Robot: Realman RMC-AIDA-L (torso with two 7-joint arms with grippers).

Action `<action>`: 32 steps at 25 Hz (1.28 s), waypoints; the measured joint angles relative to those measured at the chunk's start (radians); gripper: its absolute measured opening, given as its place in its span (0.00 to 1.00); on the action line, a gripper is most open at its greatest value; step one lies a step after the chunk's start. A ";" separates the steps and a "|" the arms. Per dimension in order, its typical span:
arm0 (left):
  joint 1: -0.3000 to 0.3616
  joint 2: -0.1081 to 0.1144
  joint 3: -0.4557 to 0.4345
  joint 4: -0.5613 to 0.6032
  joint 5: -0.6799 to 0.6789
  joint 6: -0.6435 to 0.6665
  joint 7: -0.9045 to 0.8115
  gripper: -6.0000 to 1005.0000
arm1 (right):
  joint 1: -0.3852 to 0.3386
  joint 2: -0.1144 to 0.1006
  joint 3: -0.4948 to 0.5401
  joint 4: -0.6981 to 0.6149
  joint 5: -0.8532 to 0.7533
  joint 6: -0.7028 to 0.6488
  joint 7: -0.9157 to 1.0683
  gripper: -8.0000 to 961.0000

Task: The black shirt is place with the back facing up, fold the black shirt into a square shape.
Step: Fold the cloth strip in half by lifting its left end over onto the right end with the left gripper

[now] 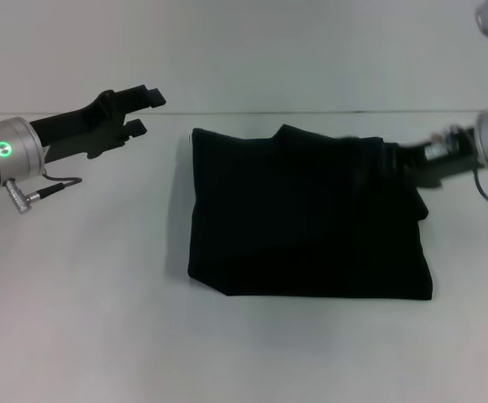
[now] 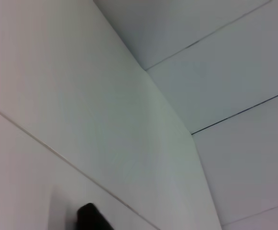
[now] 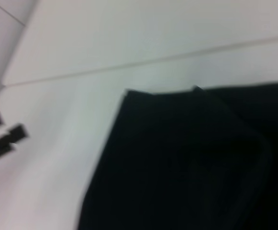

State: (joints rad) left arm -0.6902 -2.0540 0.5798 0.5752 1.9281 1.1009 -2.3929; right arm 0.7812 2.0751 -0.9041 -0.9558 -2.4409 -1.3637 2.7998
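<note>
White table point(image 1: 76, 319) bears the folded black shirt point(image 1: 302, 222); left tool point(image 1: 143, 112) released, right tool at the shirt, its grip unclear.

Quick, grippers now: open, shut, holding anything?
Left gripper: open, empty, raised left of the black shirt.
Right gripper: at the shirt's right edge; cannot be told.

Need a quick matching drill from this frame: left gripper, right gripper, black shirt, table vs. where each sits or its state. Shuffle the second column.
Things:
1. left gripper
2. right gripper
3. black shirt
4. table

States:
A. lies folded into a rough rectangle
B. white, under everything
C. open, in the air, apart from the cloth
D. at the cloth's far right corner

Pairs: 1-C, 2-D, 3-A, 4-B
</note>
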 joint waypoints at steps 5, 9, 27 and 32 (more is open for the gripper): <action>0.000 0.000 0.000 -0.004 0.000 -0.004 0.002 0.69 | -0.018 -0.002 0.000 0.156 -0.057 0.102 -0.042 0.04; 0.001 -0.003 0.000 -0.007 -0.006 -0.006 0.005 0.69 | 0.006 -0.013 0.004 0.297 -0.054 0.192 -0.081 0.04; 0.004 -0.008 0.001 -0.009 -0.012 -0.003 0.008 0.69 | -0.083 -0.014 0.005 -0.067 -0.063 -0.043 -0.004 0.04; 0.003 -0.012 0.001 -0.011 -0.012 -0.002 0.008 0.69 | -0.094 -0.009 0.002 -0.043 -0.125 -0.006 -0.004 0.04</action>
State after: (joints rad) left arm -0.6868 -2.0657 0.5806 0.5644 1.9157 1.0988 -2.3853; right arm 0.6871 2.0660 -0.9020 -0.9987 -2.5657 -1.3699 2.7953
